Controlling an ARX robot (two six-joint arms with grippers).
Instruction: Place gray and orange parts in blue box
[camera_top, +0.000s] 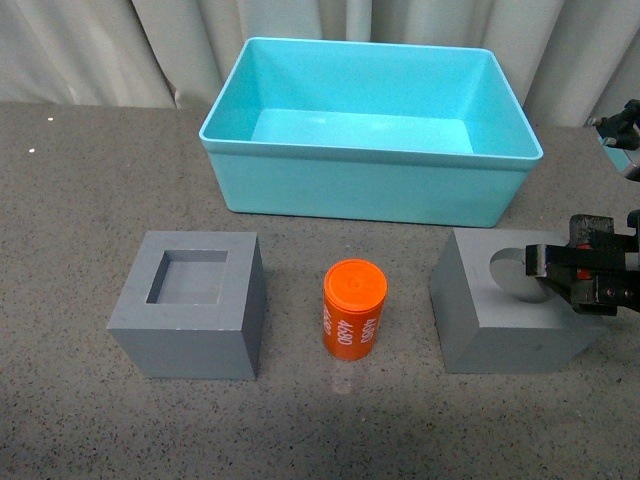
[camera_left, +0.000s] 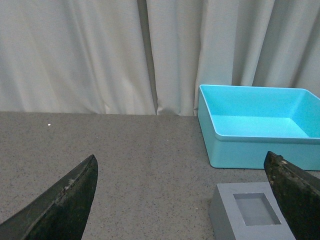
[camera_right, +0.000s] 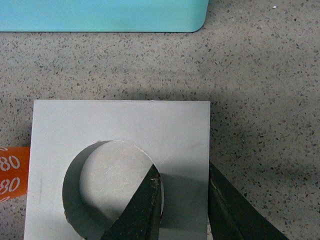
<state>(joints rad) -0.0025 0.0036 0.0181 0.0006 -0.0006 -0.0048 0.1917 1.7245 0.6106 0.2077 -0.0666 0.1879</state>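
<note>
The turquoise blue box (camera_top: 370, 185) stands at the back of the table, empty. In front of it lie the gray cube with the square recess (camera_top: 190, 300) at left, the orange cylinder (camera_top: 354, 308) upright in the middle, and the gray cube with the round recess (camera_top: 495, 320) at right. My right gripper (camera_top: 560, 275) is shut on the round-recess cube's right wall, one finger inside the recess and one outside (camera_right: 182, 200). My left gripper (camera_left: 182, 200) is open and empty, with the square-recess cube (camera_left: 250, 215) close by one finger.
Pale curtains (camera_top: 120, 50) hang behind the speckled gray table (camera_top: 80, 200). The blue box also shows in the left wrist view (camera_left: 260, 125) and its front wall in the right wrist view (camera_right: 100, 15).
</note>
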